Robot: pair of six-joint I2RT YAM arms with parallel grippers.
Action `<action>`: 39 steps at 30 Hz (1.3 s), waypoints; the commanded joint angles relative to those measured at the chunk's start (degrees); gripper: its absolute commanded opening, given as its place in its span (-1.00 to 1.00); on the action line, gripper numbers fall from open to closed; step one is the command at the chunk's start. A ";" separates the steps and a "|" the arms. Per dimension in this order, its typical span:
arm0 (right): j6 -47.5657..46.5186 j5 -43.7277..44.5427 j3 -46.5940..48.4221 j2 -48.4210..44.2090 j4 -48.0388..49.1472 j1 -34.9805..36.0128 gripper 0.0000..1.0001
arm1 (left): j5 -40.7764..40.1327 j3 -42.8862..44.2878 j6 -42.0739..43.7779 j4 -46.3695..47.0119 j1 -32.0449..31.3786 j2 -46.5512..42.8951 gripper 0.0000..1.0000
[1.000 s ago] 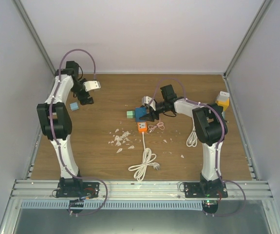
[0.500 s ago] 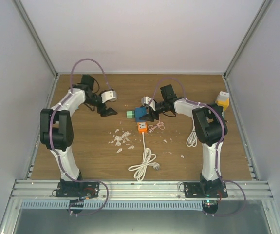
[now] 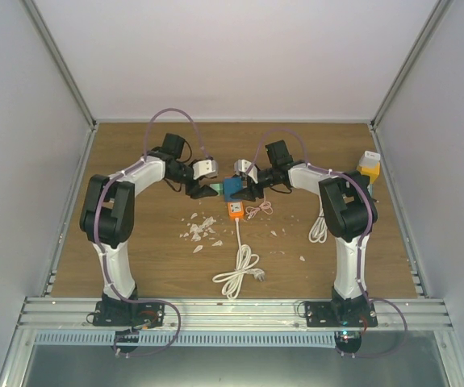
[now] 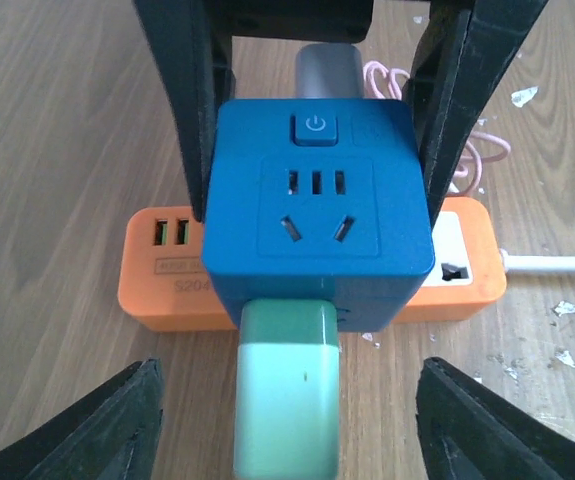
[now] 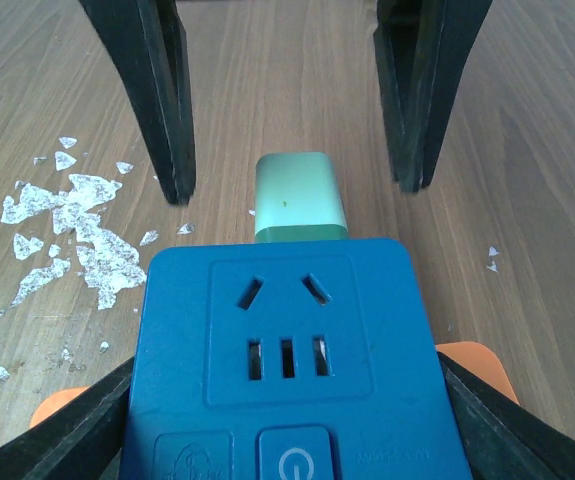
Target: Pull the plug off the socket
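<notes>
A brown wood table (image 3: 135, 242) with white walls around it, and two robot arms meeting in the middle.
The blue socket box (image 4: 317, 200) sits on an orange power strip (image 4: 162, 270). The right gripper (image 3: 246, 192) squeezes the box from both sides. A pale green plug (image 4: 287, 390) is stuck in the side of the box that faces the left gripper (image 3: 203, 192). That gripper is partly open and holds nothing, with one finger on each side of the plug and a gap at both sides.
</notes>
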 commanded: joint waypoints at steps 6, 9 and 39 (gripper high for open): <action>-0.69 3.47 -1.95 3.13 -4.44 2.14 -0.68 | -2.53 -1.22 -1.14 6.23 -2.94 2.65 0.09; -0.71 3.56 -2.04 3.21 -4.60 2.03 -0.71 | -3.04 -1.38 -1.07 6.40 -3.22 3.22 -0.16; 2.18 4.51 -0.32 3.42 -5.73 1.84 -0.87 | -7.79 -3.33 3.62 2.91 -0.85 1.25 -0.73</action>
